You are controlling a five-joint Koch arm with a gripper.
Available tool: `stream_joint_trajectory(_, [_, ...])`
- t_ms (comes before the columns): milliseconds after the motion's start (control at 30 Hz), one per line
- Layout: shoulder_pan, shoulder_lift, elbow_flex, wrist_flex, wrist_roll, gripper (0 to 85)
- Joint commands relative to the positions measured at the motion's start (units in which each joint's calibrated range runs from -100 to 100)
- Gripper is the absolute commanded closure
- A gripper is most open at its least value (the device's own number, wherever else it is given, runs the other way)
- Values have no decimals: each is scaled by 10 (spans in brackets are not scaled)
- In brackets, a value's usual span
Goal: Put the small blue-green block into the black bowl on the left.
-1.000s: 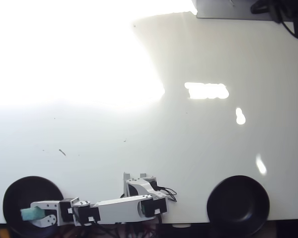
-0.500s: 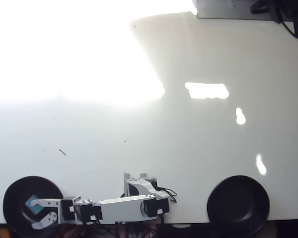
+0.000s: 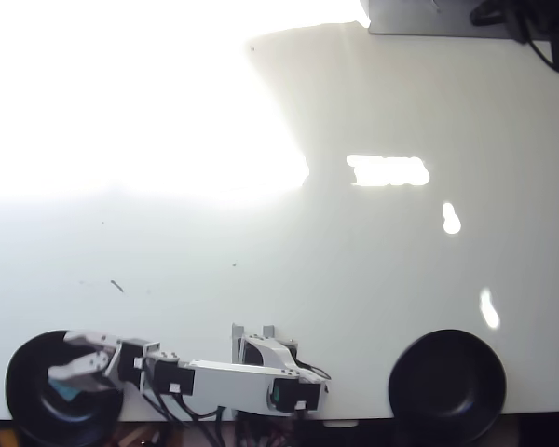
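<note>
Blue-green block (image 3: 72,391) lying inside black bowl (image 3: 37,402) at tabletop's (image 3: 354,279) lower-left corner in the overhead view, just under the claw (image 3: 74,357). Claw spread open directly above, gripping nothing, the block already released. Second black bowl (image 3: 447,384) sitting unused near lower-right edge.

You have a single overhead view, looking straight down on the white surface (image 3: 354,279) from well above. The arm's base (image 3: 270,372) sits at the bottom edge, so the far side of the surface lies at the top of the frame. Both black bowls, left (image 3: 28,410) and right (image 3: 447,386), fall along the bottom edge. Glare washes out the upper left.
</note>
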Motion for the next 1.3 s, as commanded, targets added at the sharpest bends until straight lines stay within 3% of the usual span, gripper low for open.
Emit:
stream_joint_trajectory(0, [-22,-29,26,-8,35,511])
stream_joint_trajectory(200, [-73,-52,24,-37,113,511])
stream_joint_trajectory(333, [-111,-78,16,-78,147,510])
stream_joint_trajectory(833, [-225,-191,-82,-121,209,511])
stream_joint_trajectory(1033, [-283,-255,-206,-53,217,511])
stream_joint_trajectory(1267, [-342,-294,-328,-10,260,510])
